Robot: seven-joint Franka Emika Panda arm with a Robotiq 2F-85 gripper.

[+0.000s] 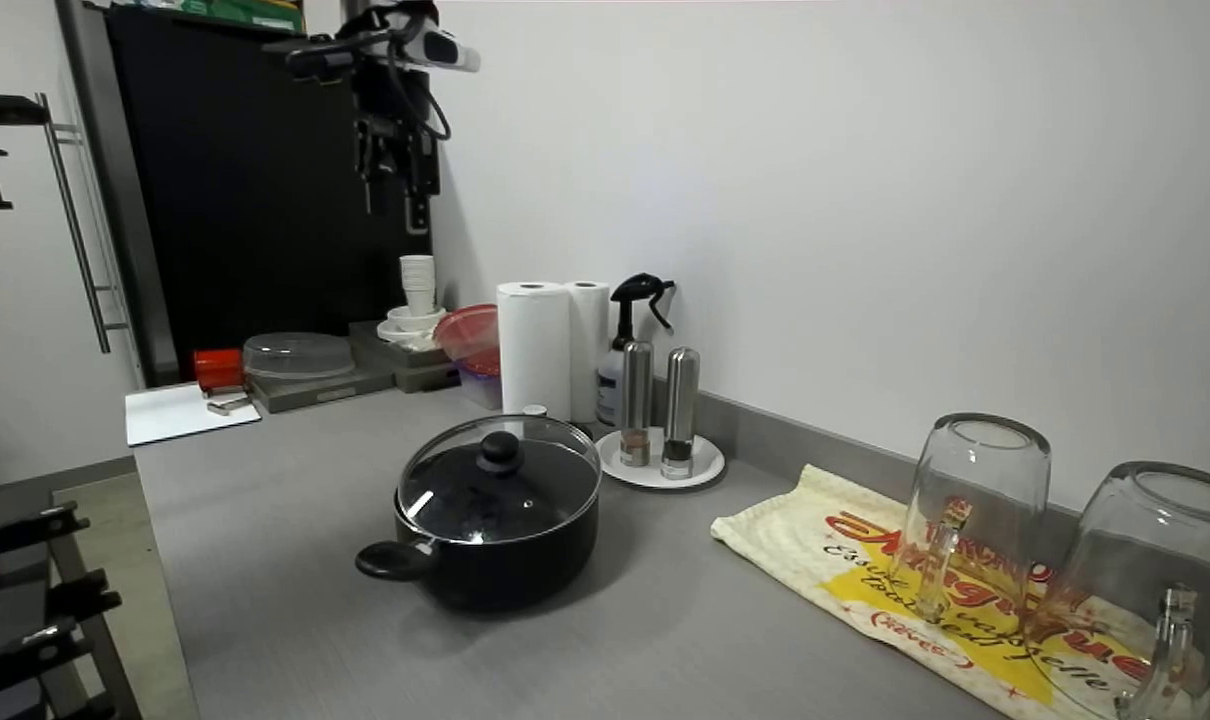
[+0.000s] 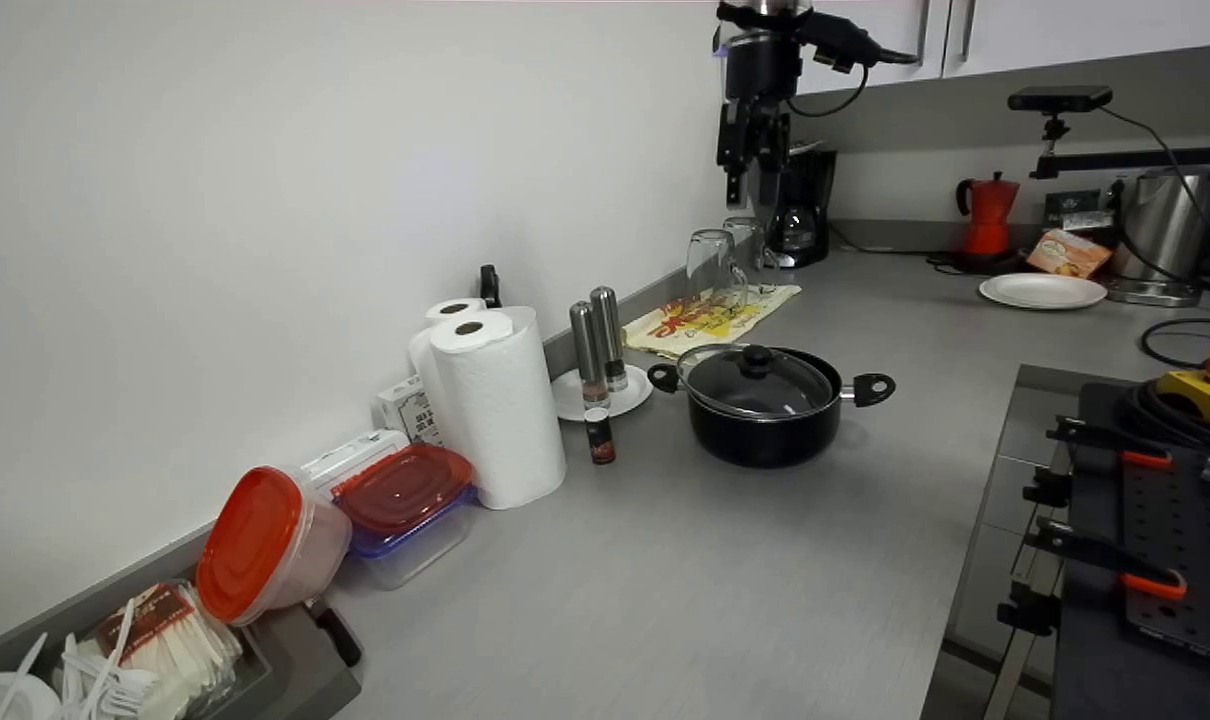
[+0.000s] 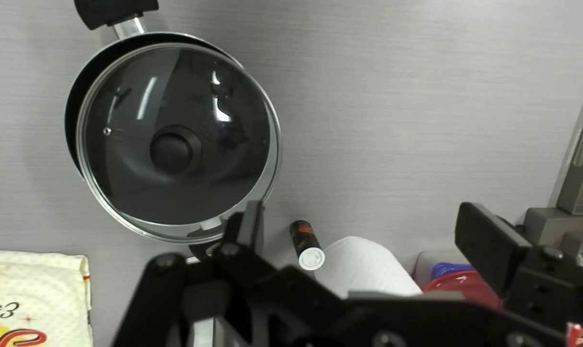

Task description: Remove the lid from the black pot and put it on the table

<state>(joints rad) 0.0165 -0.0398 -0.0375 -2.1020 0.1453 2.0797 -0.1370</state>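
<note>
One printed cloth [image 3: 36, 299] lay farthest left of the hand [image 3: 361, 212] in the wrist view; next, well below the hand on the bench [image 3: 392, 120], stood the black pot [image 3: 88, 79], its glass lid [image 3: 176, 197] off-centre on top. The hand's fingers hung spread, a small jar [image 3: 303, 236] showing far below between them.

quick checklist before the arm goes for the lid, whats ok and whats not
1. Gripper open: ok, jaws stand apart.
2. Gripper above the knob on the lid: not ok, the wrist view shows the knob off to one side of the jaws.
3. Lid centred on the pot: not ok, it sits shifted to one side.
4. Pot upright on the table: ok.
5. Lid loose enough to lift: cannot tell.
</note>
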